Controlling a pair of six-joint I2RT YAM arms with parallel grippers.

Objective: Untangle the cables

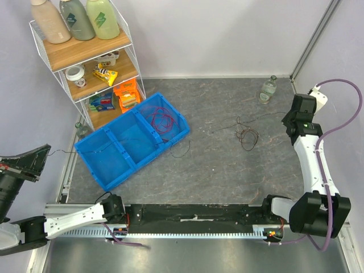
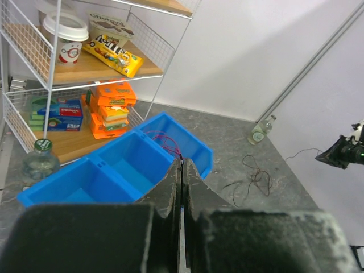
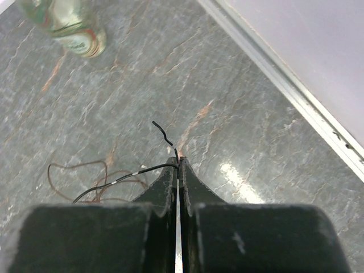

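A red cable bunch [image 1: 161, 120] lies in the right compartment of the blue bin [image 1: 111, 173]; it also shows in the left wrist view [image 2: 166, 140]. A dark brown loopy bunch [image 1: 248, 138] lies on the floor, also seen in the left wrist view [image 2: 257, 177] and the right wrist view [image 3: 85, 176]. My right gripper [image 1: 287, 119] is shut on a thin black wire [image 3: 122, 179] that runs left toward that bunch. My left gripper [image 1: 44, 152] is shut at the far left, beyond the bin, with a hair-thin black wire [image 2: 183, 165] between its jaws.
A wire shelf [image 1: 85, 62] with bottles, a cup and snack boxes stands at the back left. A small glass bottle [image 1: 268, 90] stands at the back right, another bottle [image 1: 81, 129] by the shelf foot. Walls close the right and back sides.
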